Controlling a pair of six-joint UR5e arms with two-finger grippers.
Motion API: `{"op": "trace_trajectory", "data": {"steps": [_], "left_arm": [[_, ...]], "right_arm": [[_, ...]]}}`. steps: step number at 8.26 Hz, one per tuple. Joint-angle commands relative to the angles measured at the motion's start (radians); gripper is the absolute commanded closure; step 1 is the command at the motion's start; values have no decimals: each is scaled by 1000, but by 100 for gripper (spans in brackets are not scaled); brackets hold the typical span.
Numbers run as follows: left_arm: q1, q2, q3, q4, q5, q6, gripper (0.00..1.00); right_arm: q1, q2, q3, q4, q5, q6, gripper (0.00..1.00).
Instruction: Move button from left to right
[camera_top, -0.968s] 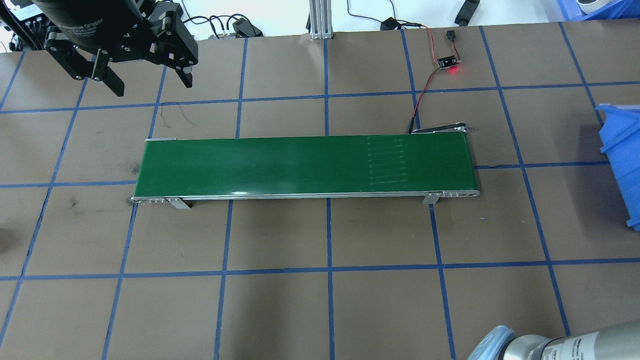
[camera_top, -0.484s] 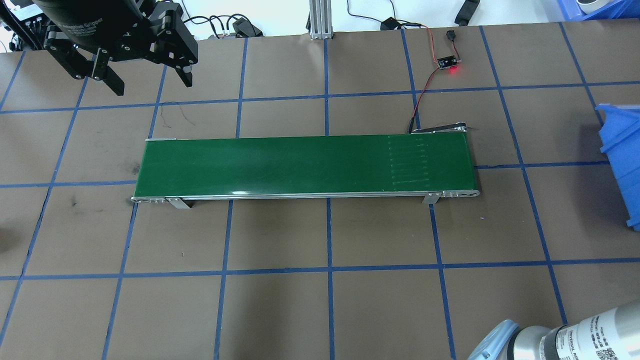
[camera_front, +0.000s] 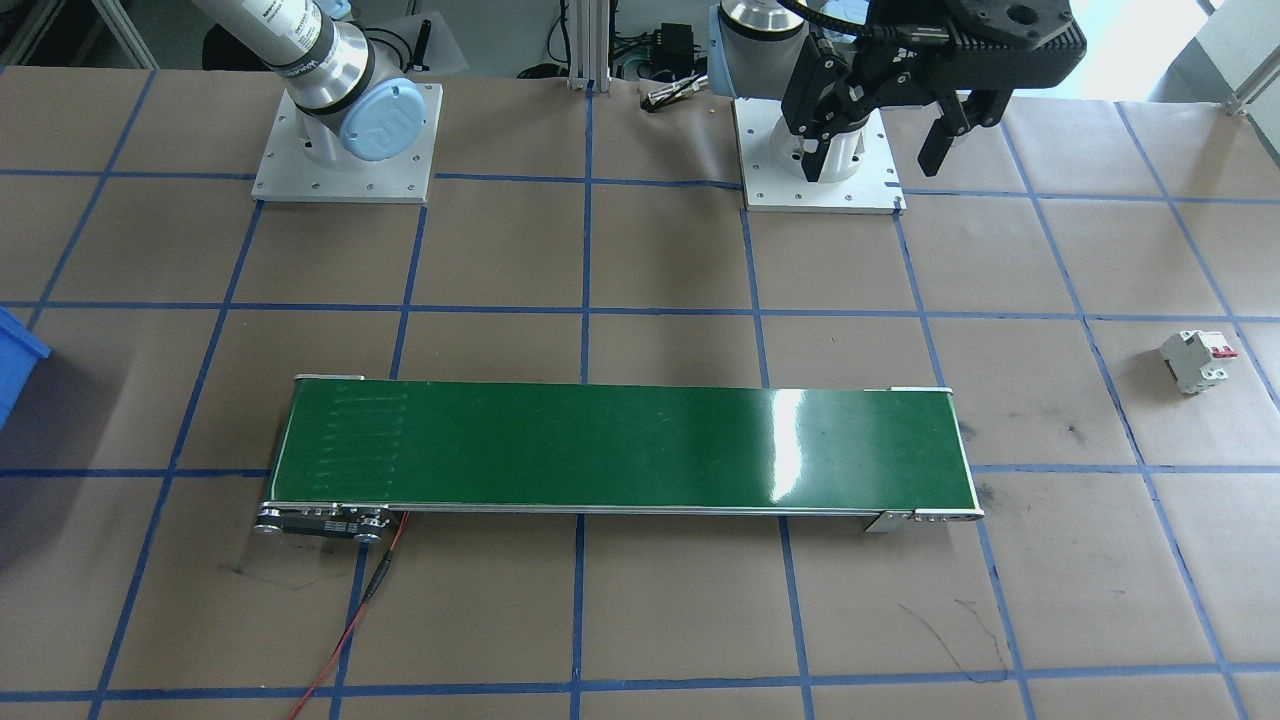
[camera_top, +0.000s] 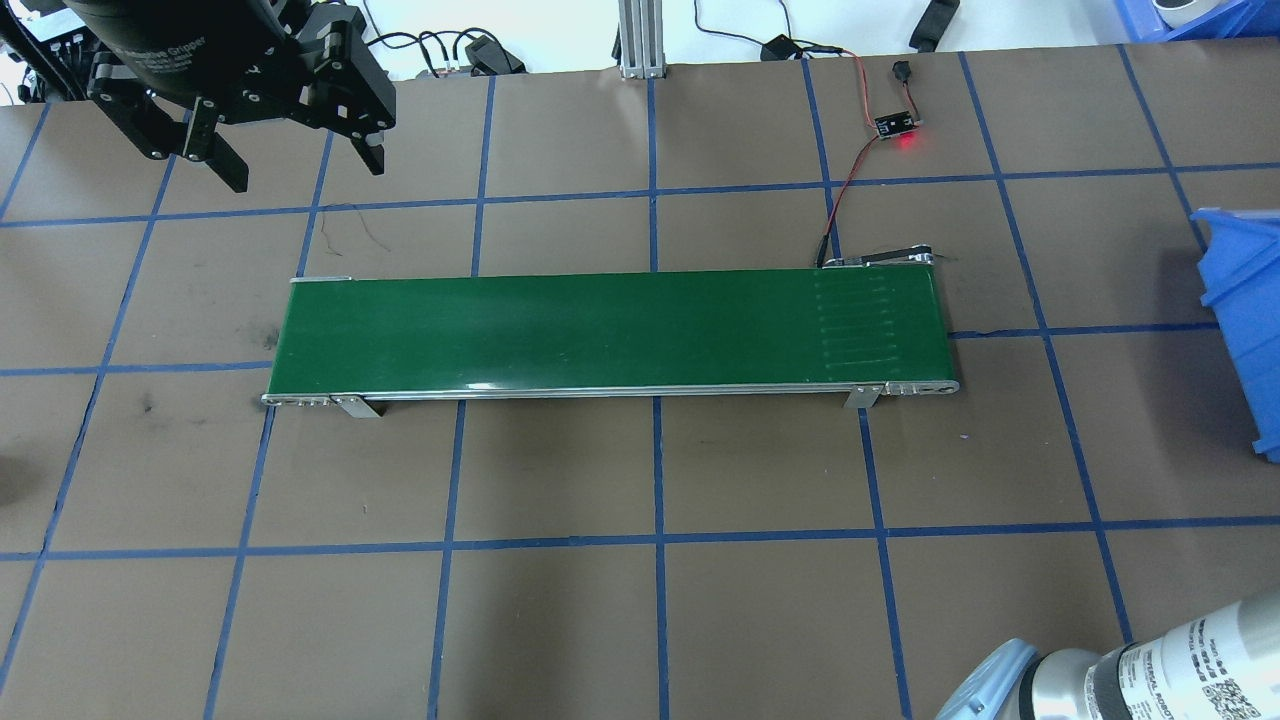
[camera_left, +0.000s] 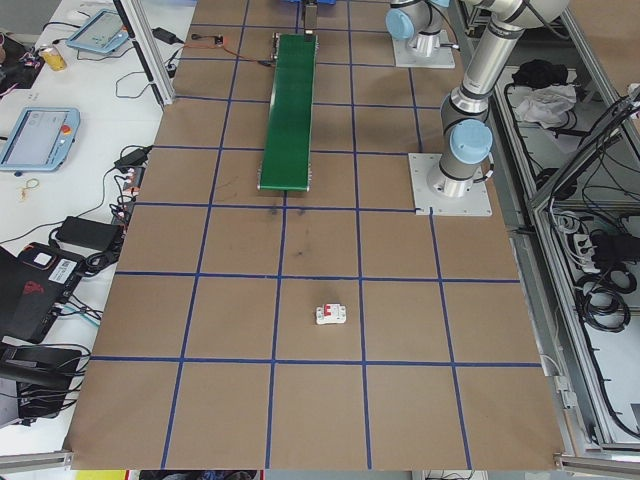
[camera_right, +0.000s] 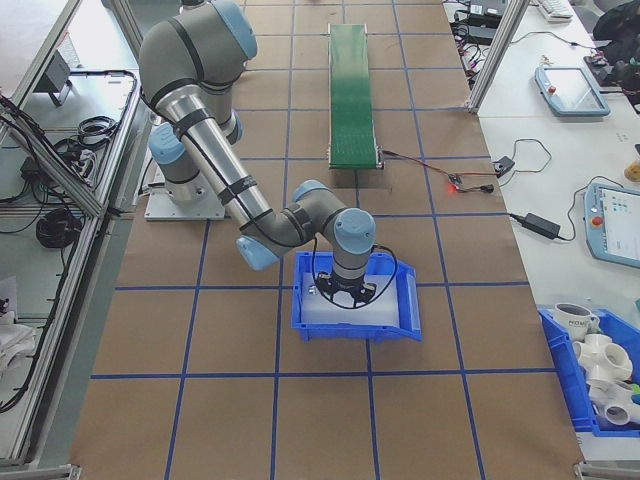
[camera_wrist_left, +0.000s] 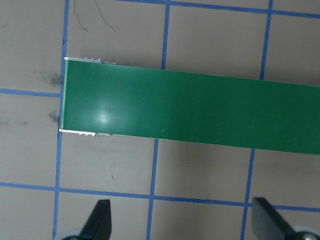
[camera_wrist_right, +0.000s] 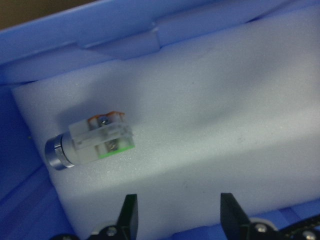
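The right hand (camera_wrist_right: 177, 215), fingers spread and empty, should lift straight out of the blue plastic bin (camera_right: 400, 310) without brushing the small white-bodied push-button (camera_wrist_right: 90, 141), which lies on its side on white foam (camera_wrist_right: 220, 120), just ahead and left of the fingertips.

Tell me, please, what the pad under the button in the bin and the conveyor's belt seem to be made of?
Pad: likely white foam, matte and finely grained, under the button. Belt: probably smooth green plastic or rubber, since it shows a glossy glare streak.
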Motion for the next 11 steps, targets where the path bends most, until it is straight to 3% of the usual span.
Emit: {"op": "trace_trajectory", "data": {"steps": [1, 3, 6, 8, 11], "left_arm": [[0, 3, 0, 0, 0, -1, 0], [0, 8, -4, -2, 0, -3, 0], [0, 8, -4, -2, 0, -4, 0], [0, 8, -3, -2, 0, -9, 0], [0, 9, -4, -2, 0, -9, 0]], "right_arm": [[0, -7, 1, -2, 10, 1, 35], [1, -82, -7, 36, 10, 170, 35], [90, -314, -7, 369, 12, 670, 24], [240, -427, -21, 497, 4, 952, 20], [556, -518, -25, 585, 10, 1487, 2]]}}
